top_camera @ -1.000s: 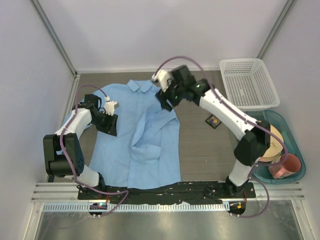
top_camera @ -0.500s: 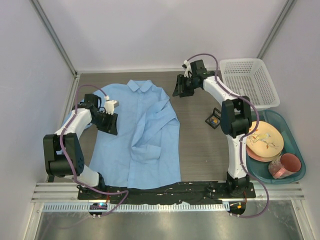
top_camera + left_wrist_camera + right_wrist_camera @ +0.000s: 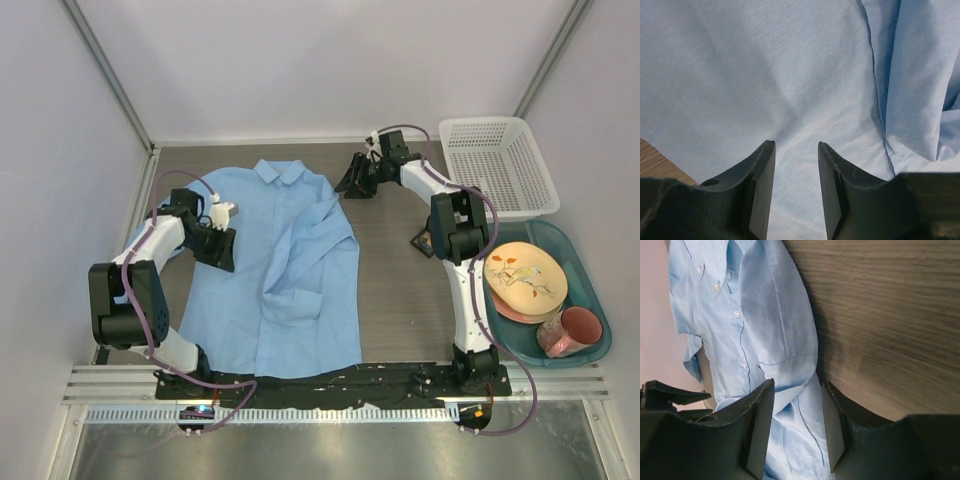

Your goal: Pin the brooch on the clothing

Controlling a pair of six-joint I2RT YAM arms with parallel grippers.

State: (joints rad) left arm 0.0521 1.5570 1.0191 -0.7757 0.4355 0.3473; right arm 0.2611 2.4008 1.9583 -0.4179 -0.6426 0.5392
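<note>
Left gripper (image 3: 795, 146) is half open with nothing between its jaws. It hangs low over the shirt (image 3: 285, 300), on that arm's side. Right gripper (image 3: 797, 386) is likewise part open and grips nothing, just beside the shirt's far shoulder fold. The shirt lies spread, buttons up, on the table (image 3: 395, 300). The brooch is too small to make out — a black case (image 3: 420, 241) peeks from behind the right arm.

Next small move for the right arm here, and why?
Probably pull the right gripper back toward the small black square case beside its own arm, presumably where the brooch sits. Its fingers stand apart and empty over the grey wooden table, just off the light blue button-up shirt; the left gripper hangs part open just above the fabric, and no brooch shows on the shirt.
</note>
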